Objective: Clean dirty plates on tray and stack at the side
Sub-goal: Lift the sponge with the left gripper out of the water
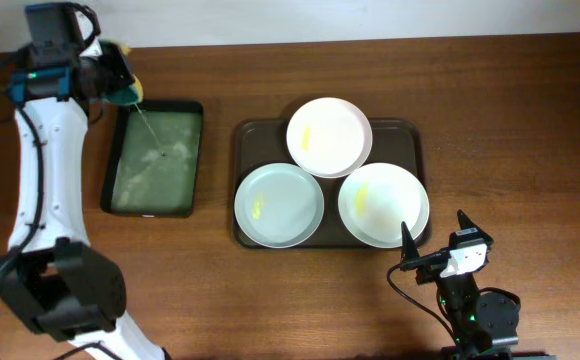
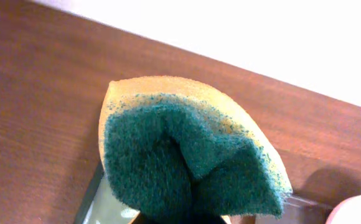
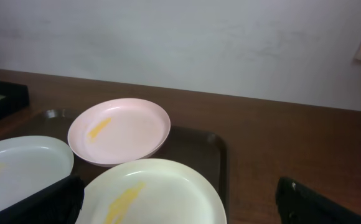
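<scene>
Three round white plates lie on the dark brown tray, each with a yellow smear: a back one, a front left one and a front right one. My left gripper hovers over the far left corner of the black tray, shut on a folded yellow and green sponge. My right gripper stands open just in front of the front right plate, touching nothing. Its wrist view also shows the back plate, the left plate and the tray.
A narrow black tray with a green, wet-looking inside lies left of the brown tray. A thin line of liquid runs from the sponge down into it. Bare wooden table spreads to the right of the brown tray.
</scene>
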